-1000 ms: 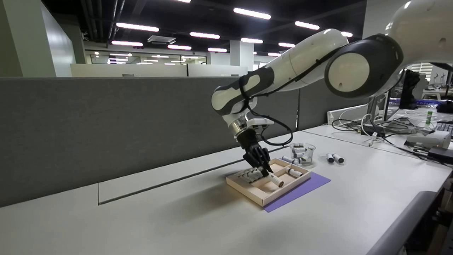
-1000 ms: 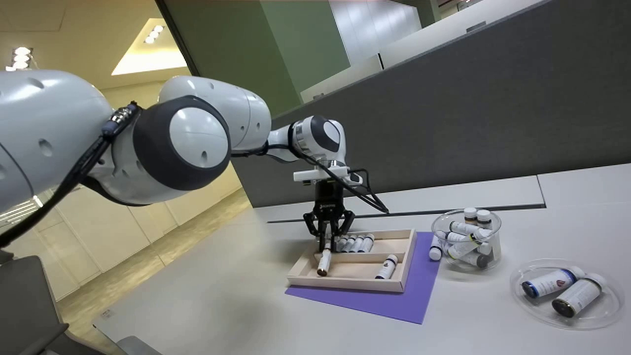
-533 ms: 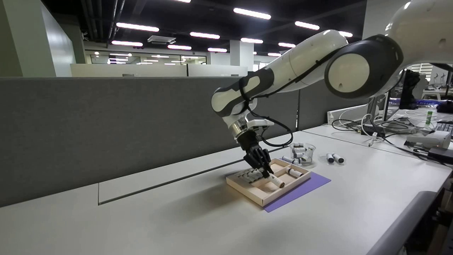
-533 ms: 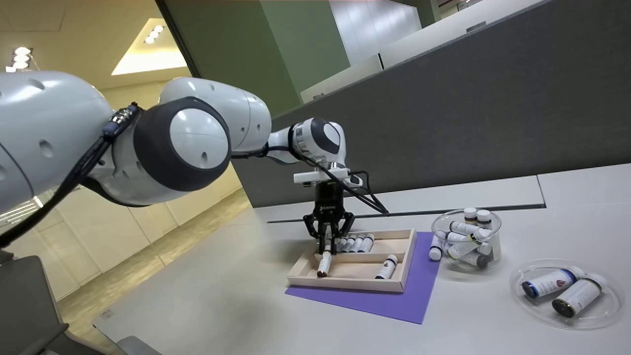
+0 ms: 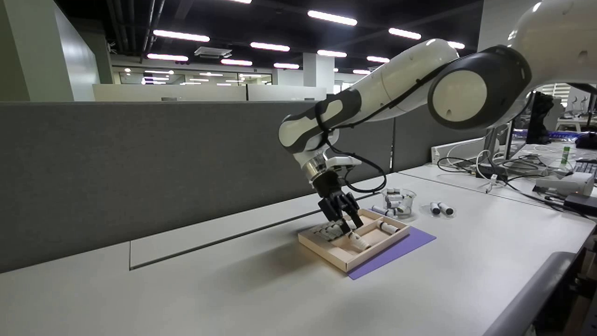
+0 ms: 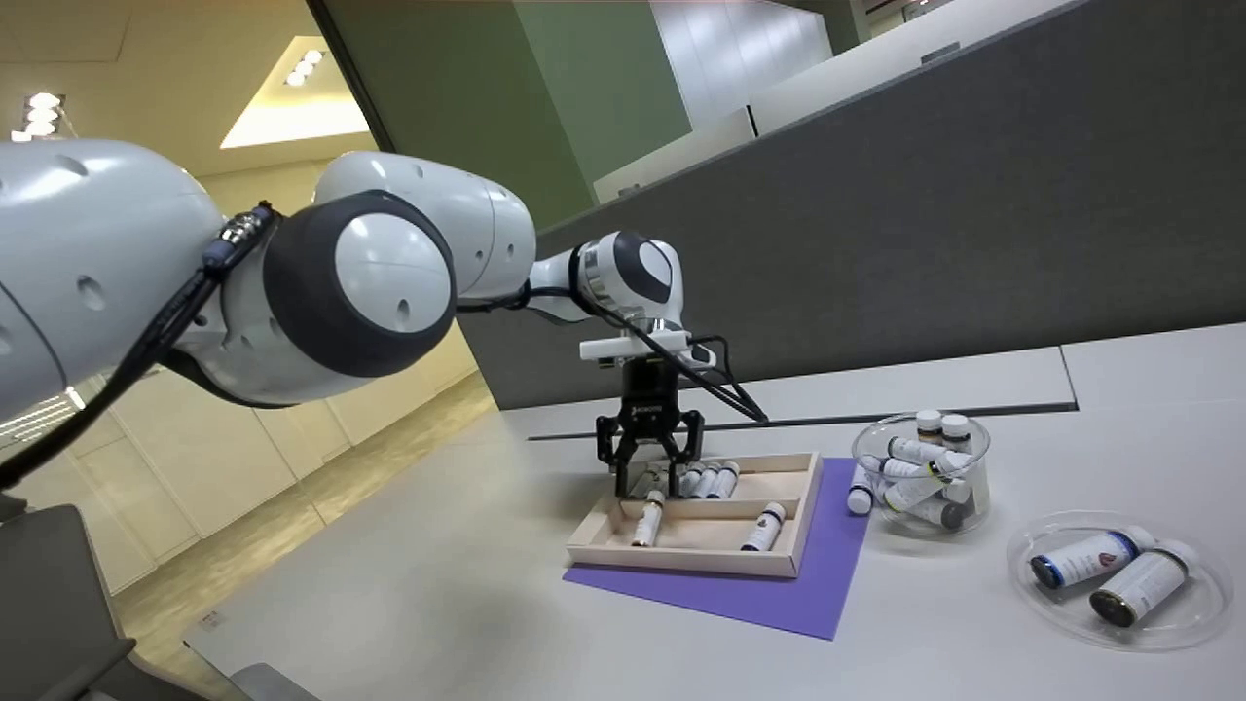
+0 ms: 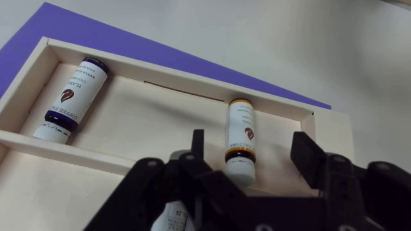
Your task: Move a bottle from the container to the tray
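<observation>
The tray (image 6: 681, 558) is a light-tan wooden box with compartments and shows in all views. A white-labelled bottle (image 6: 648, 523) with amber bands lies in its front compartment; it also shows in the wrist view (image 7: 241, 128). My gripper (image 6: 647, 487) is open above the bottle's white-cap end. In the wrist view the fingers (image 7: 310, 160) stand apart on both sides of the bottle, not touching it. A second bottle (image 7: 74, 96) lies at the compartment's far end. Several bottles (image 6: 720, 480) lie in the rear compartment, partly hidden by the gripper. The clear container (image 6: 980, 497) holds several bottles.
A purple mat (image 6: 827, 584) lies under the tray. A bottle (image 6: 861, 490) lies beside the container. A clear dish (image 6: 1192, 613) with two bottles stands farther right. A grey partition (image 5: 140, 177) runs behind the table. Cables (image 5: 517, 165) lie on the far table.
The gripper was shut on the bottle, holding it tilted at the tray. Now its fingers have opened and the bottle lies lower, on the compartment floor. The arm has barely moved.
</observation>
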### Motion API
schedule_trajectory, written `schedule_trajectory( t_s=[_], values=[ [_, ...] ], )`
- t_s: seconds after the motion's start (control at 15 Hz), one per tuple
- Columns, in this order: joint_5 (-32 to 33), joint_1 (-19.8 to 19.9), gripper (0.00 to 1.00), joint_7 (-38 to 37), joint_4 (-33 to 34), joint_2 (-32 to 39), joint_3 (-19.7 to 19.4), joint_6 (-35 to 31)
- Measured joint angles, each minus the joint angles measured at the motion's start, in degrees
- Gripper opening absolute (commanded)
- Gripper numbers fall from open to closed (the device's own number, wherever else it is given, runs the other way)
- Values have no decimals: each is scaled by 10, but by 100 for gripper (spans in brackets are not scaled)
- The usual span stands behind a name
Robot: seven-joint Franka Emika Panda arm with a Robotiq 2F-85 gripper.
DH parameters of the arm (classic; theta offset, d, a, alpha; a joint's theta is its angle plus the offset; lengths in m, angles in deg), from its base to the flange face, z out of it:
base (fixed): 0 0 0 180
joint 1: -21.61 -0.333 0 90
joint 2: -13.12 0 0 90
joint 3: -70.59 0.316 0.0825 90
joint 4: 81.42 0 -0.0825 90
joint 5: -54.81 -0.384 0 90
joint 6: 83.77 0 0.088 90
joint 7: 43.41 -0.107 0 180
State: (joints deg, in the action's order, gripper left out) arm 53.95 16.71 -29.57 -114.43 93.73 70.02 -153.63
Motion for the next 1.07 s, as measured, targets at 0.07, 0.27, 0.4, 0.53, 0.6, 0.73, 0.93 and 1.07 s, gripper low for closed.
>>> schedule_trajectory(
  t_s=[0.07,0.27,0.4,0.53,0.6,0.73,0.93,1.07],
  values=[
    [0,1,100,0,1,-1,0,0],
    [0,4,70,0,5,-4,0,-2],
    [0,7,56,0,7,-8,0,-12],
    [-2,11,39,0,8,-14,0,-26],
    [-3,13,32,0,9,-17,0,-35],
    [-5,18,17,0,11,-23,1,-53],
    [-6,21,0,2,12,-26,1,-78],
    [-5,20,0,5,11,-26,1,-94]
  ],
)
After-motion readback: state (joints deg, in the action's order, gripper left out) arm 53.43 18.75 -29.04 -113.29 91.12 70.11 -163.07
